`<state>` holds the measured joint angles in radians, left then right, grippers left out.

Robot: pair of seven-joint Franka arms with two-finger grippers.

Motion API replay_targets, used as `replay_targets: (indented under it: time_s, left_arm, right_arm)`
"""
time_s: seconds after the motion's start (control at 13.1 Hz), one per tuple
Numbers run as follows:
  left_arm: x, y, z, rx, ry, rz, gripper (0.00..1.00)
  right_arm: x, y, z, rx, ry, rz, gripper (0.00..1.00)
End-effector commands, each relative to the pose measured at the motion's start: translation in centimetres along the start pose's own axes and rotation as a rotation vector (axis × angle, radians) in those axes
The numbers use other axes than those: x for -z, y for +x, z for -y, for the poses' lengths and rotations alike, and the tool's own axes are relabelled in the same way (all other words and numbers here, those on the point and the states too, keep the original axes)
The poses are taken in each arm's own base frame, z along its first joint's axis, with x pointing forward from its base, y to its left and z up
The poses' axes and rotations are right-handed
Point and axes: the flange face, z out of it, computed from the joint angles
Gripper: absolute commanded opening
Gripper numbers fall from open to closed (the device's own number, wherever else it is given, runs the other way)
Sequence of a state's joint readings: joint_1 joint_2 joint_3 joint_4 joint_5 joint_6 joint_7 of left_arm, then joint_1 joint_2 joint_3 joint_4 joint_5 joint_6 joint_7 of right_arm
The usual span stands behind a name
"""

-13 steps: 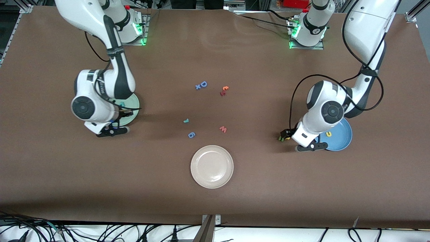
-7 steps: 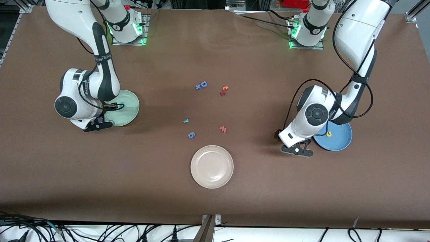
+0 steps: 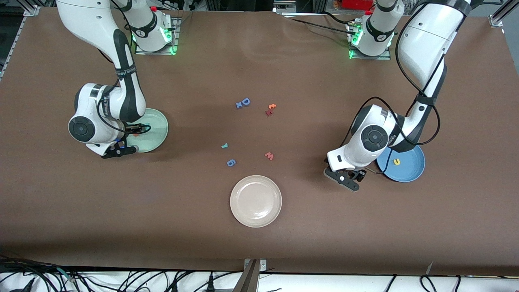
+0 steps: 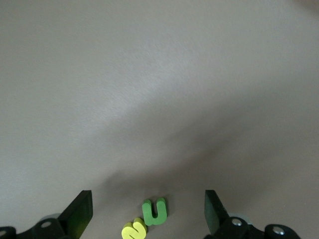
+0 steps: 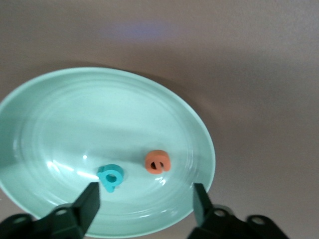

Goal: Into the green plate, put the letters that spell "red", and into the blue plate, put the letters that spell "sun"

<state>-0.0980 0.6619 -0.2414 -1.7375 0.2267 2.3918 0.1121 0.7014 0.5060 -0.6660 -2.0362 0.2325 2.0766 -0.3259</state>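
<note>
Mint-green plate (image 5: 30, 114) is already holding the teal "d" (image 5: 110, 178) and orange "e" (image 5: 158, 162); the right gripper (image 5: 144, 206) is hanging open and empty above them. The left gripper (image 4: 148, 211), also spread empty, is hovering over the green "n" (image 4: 154, 211) and yellow "s" (image 4: 133, 230) lying on bare table beside the blue plate (image 3: 411, 172), and I'd say it needs to lower and pinch one.

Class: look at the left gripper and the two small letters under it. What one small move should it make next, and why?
Probably lower the open left gripper onto the green "n": it lies on the table beside the yellow "s", outside the blue plate.
</note>
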Motion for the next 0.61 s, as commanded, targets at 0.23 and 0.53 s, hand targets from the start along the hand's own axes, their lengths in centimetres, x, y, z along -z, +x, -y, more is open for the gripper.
replay_targets:
  time_s: [0.23, 0.53]
  left_arm:
    - [-2.1, -2.0, 0.6, -0.107, -0.009, 0.01, 0.97]
    - [-2.4, -2.8, 0.6, -0.107, -0.011, 0.014, 0.92]
  right_arm:
    - [5.0, 3.3, 11.0, -0.111, 0.073, -0.082, 1.0]
    - [4.5, 5.7, 20.4, -0.237, 0.127, -0.169, 0.99]
